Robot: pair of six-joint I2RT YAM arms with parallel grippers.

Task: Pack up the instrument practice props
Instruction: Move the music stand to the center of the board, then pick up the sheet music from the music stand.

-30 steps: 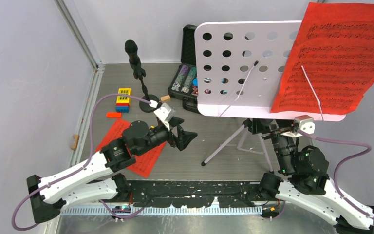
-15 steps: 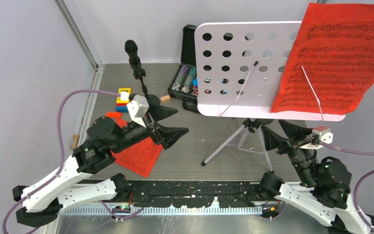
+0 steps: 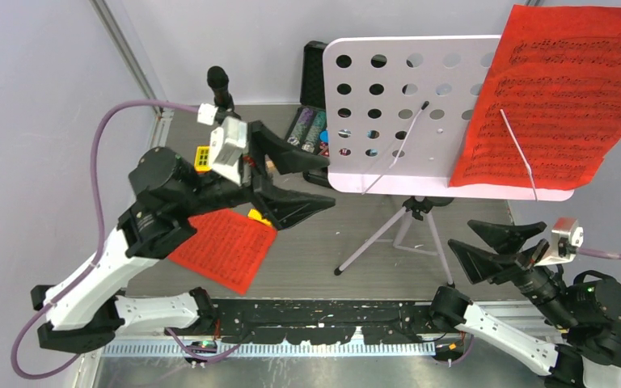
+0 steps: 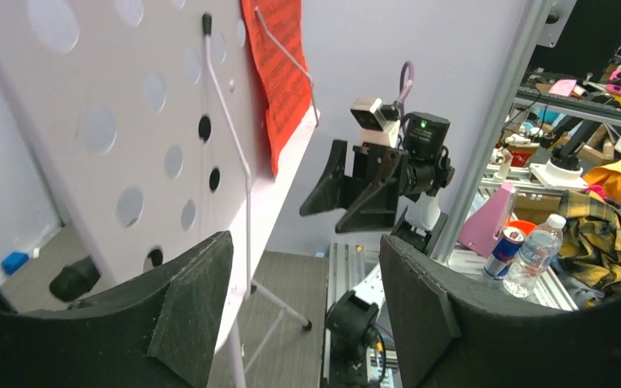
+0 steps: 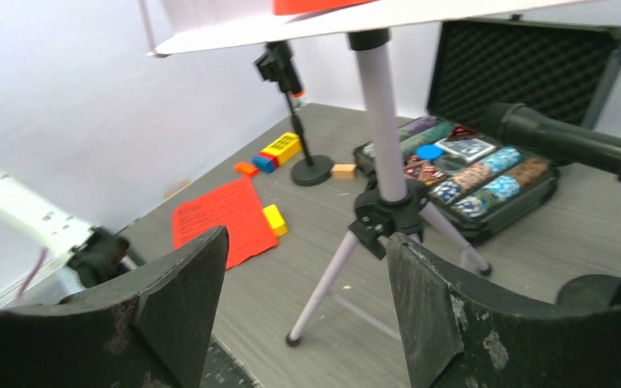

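Fingers on both arms are spread wide and hold nothing.

Top view: left gripper [image 3: 327, 184] hangs above the table [image 3: 356, 230] between the upright microphone [image 3: 218, 83] and the white music rack [image 3: 404, 113], jaws aimed at the rack's lower left corner. Right gripper [image 3: 461, 236] is raised well above the table, near the tripod legs [image 3: 380, 238]. One red page [image 3: 558, 97] rests on the rack; a red sheet [image 3: 222, 246] lies flat on the table under the left arm [image 3: 121, 250].

Left wrist view: the rack's perforated face is just beside one finger; the right gripper shows opposite, also released.

Right wrist view: the tripod pole [image 5: 376, 105] stands ahead between the fingers. A second microphone [image 5: 566, 141] reaches in from the right, near the pole; the chip case [image 5: 525, 56] lies behind.

Caution: the rack is top-heavy on thin legs. A one-sided push at its corner would probably tip it, shedding the page or striking either microphone.
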